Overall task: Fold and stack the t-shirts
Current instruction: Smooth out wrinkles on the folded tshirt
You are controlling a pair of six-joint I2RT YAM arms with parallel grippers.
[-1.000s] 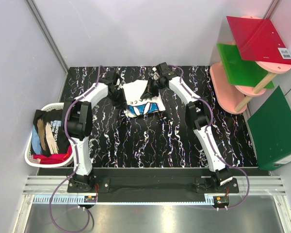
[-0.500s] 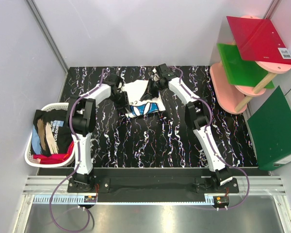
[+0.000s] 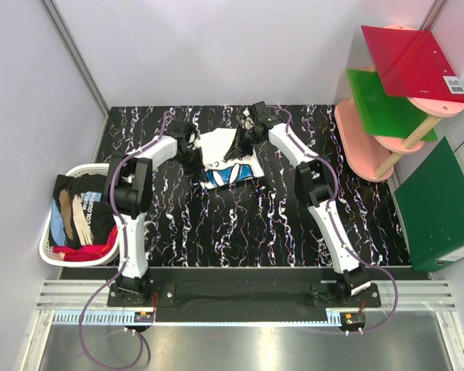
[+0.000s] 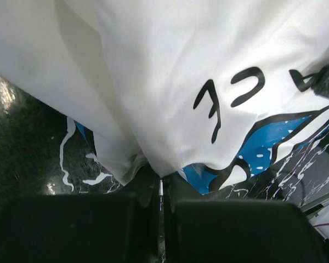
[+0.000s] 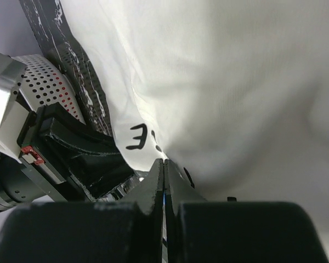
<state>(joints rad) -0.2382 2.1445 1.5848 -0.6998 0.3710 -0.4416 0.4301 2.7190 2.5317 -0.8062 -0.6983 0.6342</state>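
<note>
- Cream-white t-shirt, blue and black print on its front: bunched on the far middle of the black marbled table, between the two grippers, with part of the cloth raised in folds.
- Left gripper: a second ago it stood beside the shirt's left edge with its jaws apart. It has since closed in and clamped tight on a fold near the hem, and the wrist view shows cloth pinched between the black fingers.
- Right gripper: clenched on the shirt's opposite side, unchanged over the same second.
- Judgement: with both sides now gripped, the shirt looks ready to be lifted and spread for a fold. No fold appears finished yet.
- Remaining t-shirts, black with tan streaks, blue, red: heaped in the white basket at the table's left edge, right beside the left arm.
</note>
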